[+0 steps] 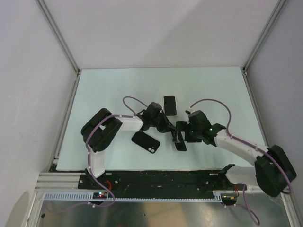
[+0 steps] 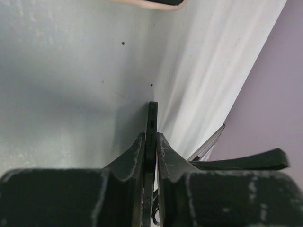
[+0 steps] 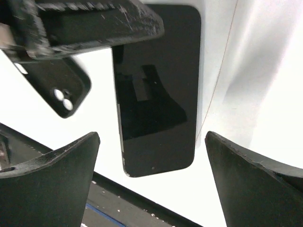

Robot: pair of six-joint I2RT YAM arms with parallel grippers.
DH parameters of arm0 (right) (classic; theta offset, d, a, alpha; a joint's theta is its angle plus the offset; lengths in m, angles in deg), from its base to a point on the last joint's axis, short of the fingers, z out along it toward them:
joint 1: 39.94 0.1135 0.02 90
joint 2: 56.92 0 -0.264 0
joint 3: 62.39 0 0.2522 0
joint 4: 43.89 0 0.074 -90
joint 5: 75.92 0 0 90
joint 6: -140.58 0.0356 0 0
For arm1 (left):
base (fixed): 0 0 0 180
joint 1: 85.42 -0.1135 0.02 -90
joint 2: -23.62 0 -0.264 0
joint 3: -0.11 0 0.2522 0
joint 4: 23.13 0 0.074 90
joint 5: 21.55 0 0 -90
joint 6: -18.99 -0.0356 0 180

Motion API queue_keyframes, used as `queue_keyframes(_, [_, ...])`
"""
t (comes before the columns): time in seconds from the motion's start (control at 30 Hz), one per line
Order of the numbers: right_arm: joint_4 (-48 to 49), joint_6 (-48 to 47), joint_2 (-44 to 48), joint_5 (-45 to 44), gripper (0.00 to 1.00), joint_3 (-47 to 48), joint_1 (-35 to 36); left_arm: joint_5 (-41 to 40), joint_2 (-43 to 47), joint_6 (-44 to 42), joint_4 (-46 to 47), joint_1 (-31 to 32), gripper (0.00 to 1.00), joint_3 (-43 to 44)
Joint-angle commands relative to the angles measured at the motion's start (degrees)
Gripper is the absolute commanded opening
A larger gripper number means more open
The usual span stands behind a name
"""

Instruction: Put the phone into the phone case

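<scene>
My left gripper (image 2: pixel 150 136) is shut on the black phone (image 2: pixel 152 116), which shows edge-on between its fingers. In the top view the left gripper (image 1: pixel 168 126) grips the phone (image 1: pixel 181 145) by its far end at the table's middle. The phone's dark screen (image 3: pixel 156 94) fills the right wrist view, one left finger (image 3: pixel 94 23) lying across its top. My right gripper (image 3: pixel 152 136) stands wide open around the phone's near end without touching it; from above the right gripper (image 1: pixel 178 135) sits right beside the left one. The black phone case (image 1: pixel 146 143) lies flat to the left, its camera cut-out (image 3: pixel 62 97) showing.
A second phone with a pale rim (image 1: pixel 170 105) lies just behind the grippers and shows at the upper edge of the left wrist view (image 2: pixel 151 4). The black rail along the table's near edge (image 3: pixel 142 210) runs just below the phone's end. White walls enclose the table.
</scene>
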Motion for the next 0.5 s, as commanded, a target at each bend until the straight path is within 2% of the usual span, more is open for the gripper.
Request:
queue_keyframes(0.0, [-2.35,0.79,7.50,-0.16,0.99,0.47,-2.70,0.97,2.91,-0.95,1.92,-0.46,0.00,-1.82])
queue_keyframes(0.2, [-3.68,3.29,13.35,1.22,0.99,-0.03,-6.81,1.89,4.76,-0.35,7.77,-1.54,0.00,-5.10])
queue_keyframes(0.3, [-2.40,4.79,14.77,4.69,0.99,-1.06,-10.18,2.28,7.05,-0.31,11.11,-3.01,0.00,-7.75])
queue_keyframes(0.47, [7.61,7.76,14.63,15.23,1.00,-4.79,-15.52,2.94,13.97,-1.02,15.71,-6.58,0.00,-13.33])
